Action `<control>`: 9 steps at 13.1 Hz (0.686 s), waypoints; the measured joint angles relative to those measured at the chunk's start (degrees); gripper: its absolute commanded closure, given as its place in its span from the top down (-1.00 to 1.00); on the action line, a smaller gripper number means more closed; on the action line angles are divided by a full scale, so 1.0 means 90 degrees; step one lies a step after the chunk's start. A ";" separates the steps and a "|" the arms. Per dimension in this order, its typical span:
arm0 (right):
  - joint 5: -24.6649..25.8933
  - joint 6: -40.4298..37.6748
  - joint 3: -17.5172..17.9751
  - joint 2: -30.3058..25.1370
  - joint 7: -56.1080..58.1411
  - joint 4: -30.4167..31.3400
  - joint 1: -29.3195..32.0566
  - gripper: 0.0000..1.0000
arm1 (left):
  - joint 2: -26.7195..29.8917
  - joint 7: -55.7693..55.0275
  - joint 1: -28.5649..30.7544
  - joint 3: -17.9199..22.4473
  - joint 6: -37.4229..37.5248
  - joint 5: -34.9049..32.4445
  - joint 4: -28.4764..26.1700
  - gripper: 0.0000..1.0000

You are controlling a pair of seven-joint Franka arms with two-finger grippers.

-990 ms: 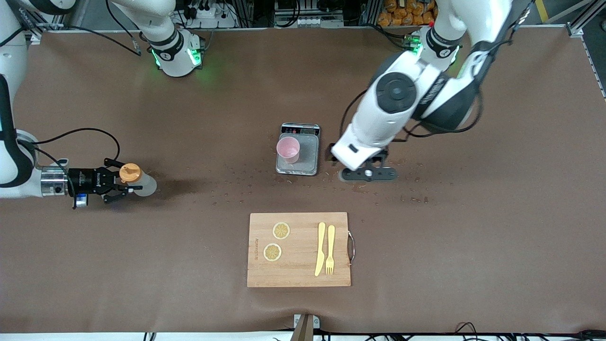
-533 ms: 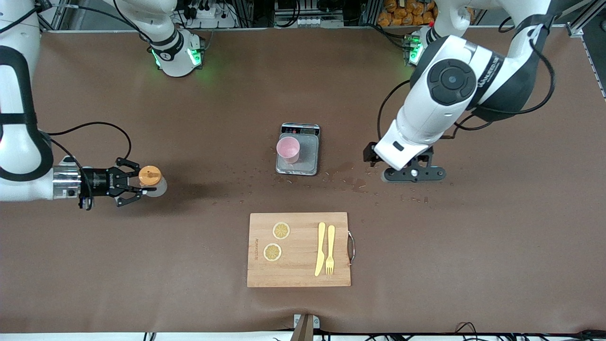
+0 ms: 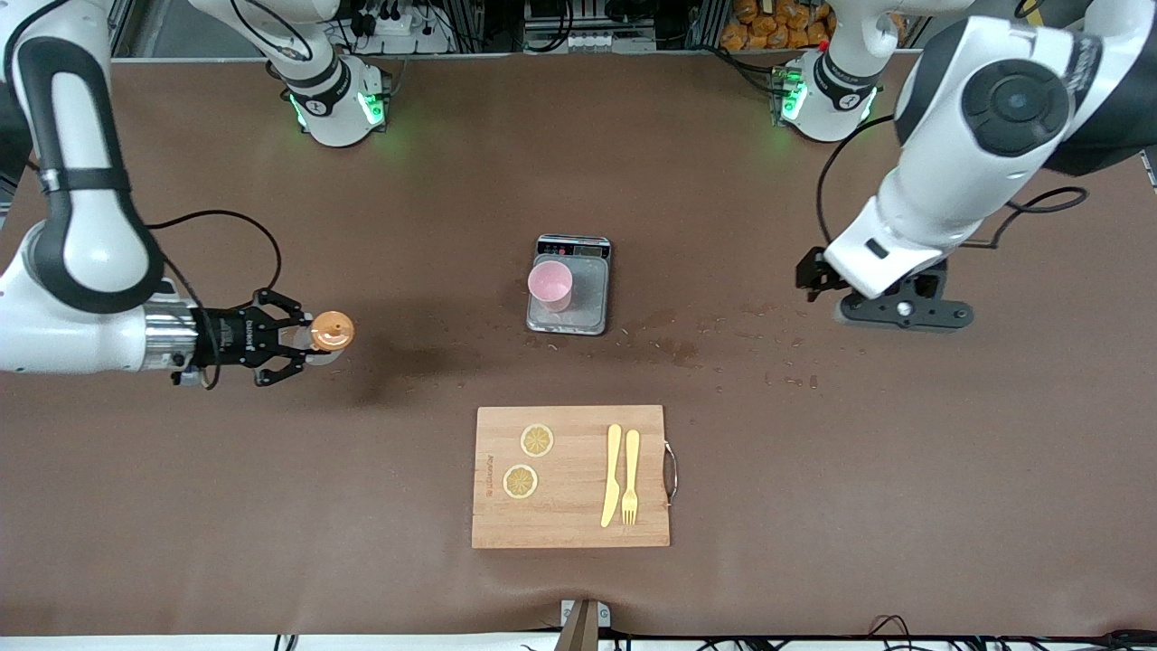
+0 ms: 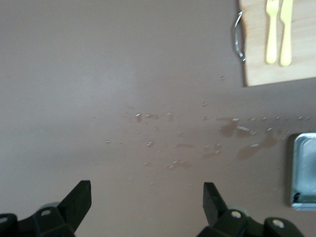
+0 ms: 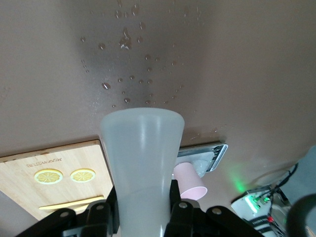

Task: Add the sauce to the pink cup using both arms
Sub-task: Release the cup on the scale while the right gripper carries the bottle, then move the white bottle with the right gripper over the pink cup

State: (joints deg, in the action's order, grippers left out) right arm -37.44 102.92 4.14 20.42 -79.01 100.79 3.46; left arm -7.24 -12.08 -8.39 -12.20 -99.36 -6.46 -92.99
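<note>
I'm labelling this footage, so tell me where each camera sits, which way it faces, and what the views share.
Front view: high across the table, facing both arms; right gripper holds the sauce bottle, left gripper open over bare table.
Left wrist view: looks down past its own fingers at droplets.
Right wrist view: looks along the sauce bottle toward the pink cup.
Shared: cutting board, scale.

**Matt brown under me, plastic in my grip**

The sauce in my right gripper looks like frosted, translucent plastic with a smooth orange cap. The surface is matt brown, flecked with glossy wet drops. The board is pale, grained wood; the scale has a dull metal top.
</note>
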 measured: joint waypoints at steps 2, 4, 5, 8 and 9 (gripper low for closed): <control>0.0041 0.0311 0.0000 -0.0256 -0.0327 0.0358 -0.0320 -0.20 | 0.0367 0.0389 -0.0112 0.0303 0.0154 0.0107 -0.0215 1.00; 0.0179 0.0514 0.0000 -0.0478 -0.0733 0.0604 -0.0594 -0.20 | 0.0643 0.0852 -0.0213 0.0564 0.0440 0.0169 -0.0284 1.00; 0.0354 0.0589 0.0000 -0.0570 -0.1017 0.0661 -0.0750 -0.20 | 0.0768 0.1091 -0.0281 0.0743 0.0586 0.0175 -0.0286 1.00; 0.0988 0.1045 0.0004 -0.0696 -0.2019 0.0806 -0.1423 -0.20 | 0.1064 0.1481 -0.0684 0.1626 0.0917 0.0384 -0.0271 1.00; 0.1089 0.1141 0.0005 -0.0696 -0.2284 0.0832 -0.1623 -0.20 | 0.1117 0.1482 -0.0683 0.1752 0.1012 0.0459 -0.0224 1.00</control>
State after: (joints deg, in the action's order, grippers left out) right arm -27.64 113.19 4.19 14.15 -99.57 108.28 -11.15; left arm 2.81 1.25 -14.54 3.56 -90.25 -2.33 -95.00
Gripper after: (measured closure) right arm 0.599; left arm 0.000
